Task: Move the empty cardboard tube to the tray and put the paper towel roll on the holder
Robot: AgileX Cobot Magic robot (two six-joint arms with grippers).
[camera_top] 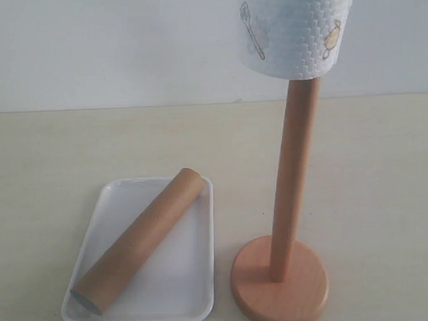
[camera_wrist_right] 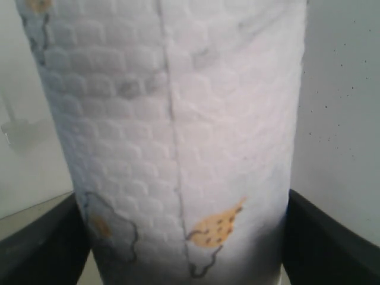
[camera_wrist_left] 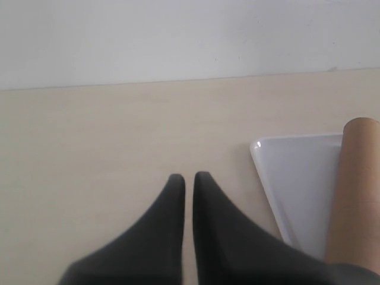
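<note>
the left gripper (camera_wrist_left: 188,178) hangs over the pale beige tabletop (camera_wrist_left: 89,130), its two black fingers (camera_wrist_left: 169,202) drawn almost together with only a slim gap and nothing between them. near it lies the shallow white rectangular tray (camera_wrist_left: 297,178) with rounded corners and a raised rim, and in it the long hollow brown cardboard tube (camera_wrist_left: 356,190). in the exterior view the cardboard tube lies slantwise across the tray, its open near end at the near left corner and its far end up at the far right corner, by the rim. right of the tray, close but apart from it, stands the light-brown wooden holder (camera_top: 290,193), its round disc base flat on the tabletop and its tall dowel upright. high at the dowel's top is the thick white embossed paper towel roll (camera_top: 297,36), printed with small yellow and grey kitchen pictures, with a teal band at its upper edge; it hides the dowel's tip and is well above the base. the right gripper (camera_wrist_right: 187,249) is clamped on the paper towel roll, a black finger against each side. behind everything is a plain white wall (camera_top: 88,52).
</note>
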